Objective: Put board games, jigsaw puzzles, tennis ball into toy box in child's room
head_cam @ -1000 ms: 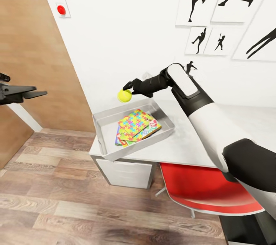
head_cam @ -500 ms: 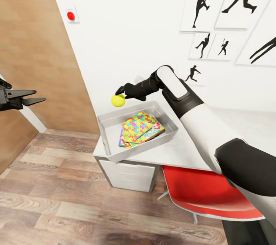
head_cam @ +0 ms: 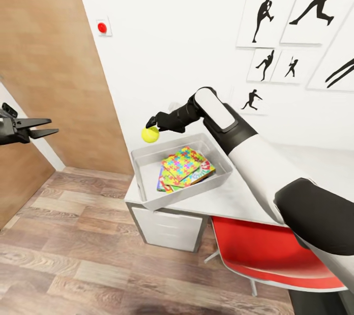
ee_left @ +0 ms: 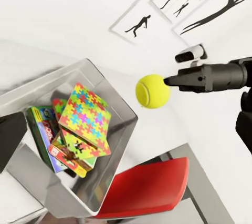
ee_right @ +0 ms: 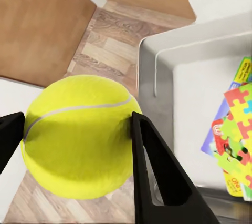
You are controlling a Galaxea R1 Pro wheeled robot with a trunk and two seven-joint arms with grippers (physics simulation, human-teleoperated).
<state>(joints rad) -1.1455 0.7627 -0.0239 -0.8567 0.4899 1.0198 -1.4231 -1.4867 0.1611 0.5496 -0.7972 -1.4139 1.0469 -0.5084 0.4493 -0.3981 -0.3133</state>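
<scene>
My right gripper (head_cam: 150, 127) is shut on the yellow-green tennis ball (head_cam: 150, 134), holding it just above the far left rim of the toy box (head_cam: 142, 160). The translucent grey box stands on the table's (head_cam: 246, 197) left end. Inside it, a jigsaw puzzle (head_cam: 183, 162) lies on top of the board games (head_cam: 202, 171). In the right wrist view the ball (ee_right: 79, 134) sits between the fingers (ee_right: 155, 176), beside the box rim (ee_right: 149, 71). The left wrist view shows the ball (ee_left: 153, 91) near the box (ee_left: 123, 116). My left gripper (head_cam: 43, 127) hovers open far to the left, over the floor.
A red chair (head_cam: 265, 251) is tucked under the table to the right of the white drawer unit (head_cam: 167, 226). A white wall with black silhouette pictures (head_cam: 268, 19) rises behind the table. A wooden panel (head_cam: 44, 59) and wood-plank floor (head_cam: 73, 266) lie to the left.
The head view has shifted, so the scene sits further right. Relative to the box, the right gripper carried the ball left along the far rim. The left gripper's fingers show wider apart.
</scene>
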